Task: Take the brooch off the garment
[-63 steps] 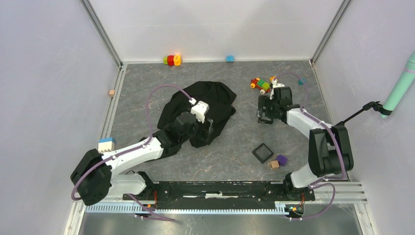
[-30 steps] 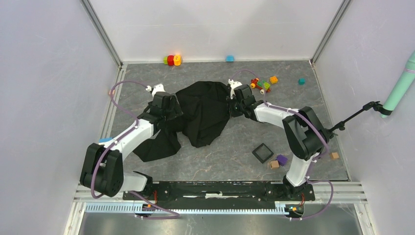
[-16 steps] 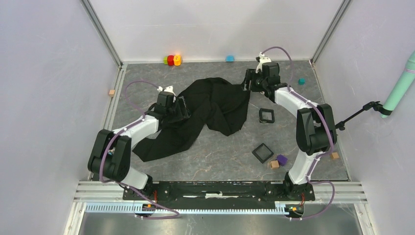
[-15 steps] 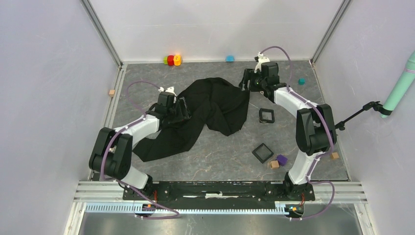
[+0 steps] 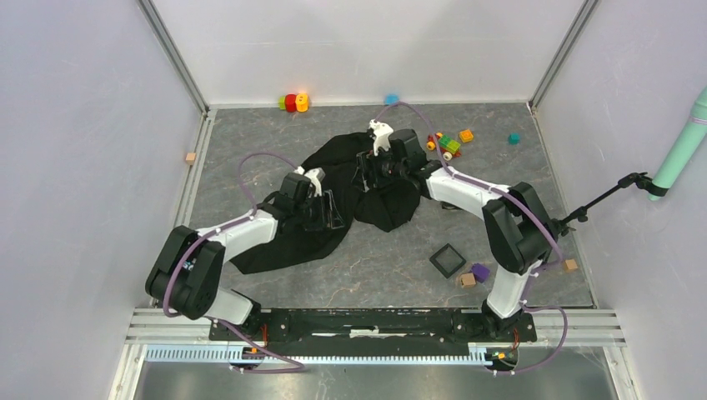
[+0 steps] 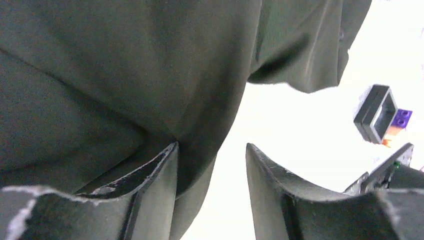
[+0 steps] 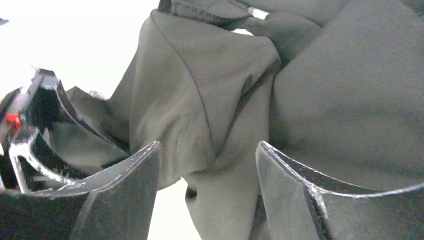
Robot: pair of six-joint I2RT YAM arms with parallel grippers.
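The black garment (image 5: 379, 196) lies bunched in the middle of the table. It also fills the left wrist view (image 6: 125, 65) and the right wrist view (image 7: 325, 100). The brooch is hidden; I see no pale piece on the cloth. My left gripper (image 5: 328, 213) is open at the garment's near edge (image 6: 211, 150), with its left finger against a hanging fold. My right gripper (image 5: 367, 172) is open over the garment's back part (image 7: 209, 150), with a fold of cloth between its fingers but not clamped.
A black square frame (image 5: 448, 260), a purple block (image 5: 479, 272) and a tan cube (image 5: 467, 281) lie at the near right; the frame also shows in the left wrist view (image 6: 377, 112). Coloured toy bricks (image 5: 446, 146) lie behind the right arm. A red and yellow toy (image 5: 293, 102) stands at the back wall.
Only the right gripper has moved in toward the middle. It left the right side of the table. The garment, stretched out before, is still spread out, but bunched under the right gripper.
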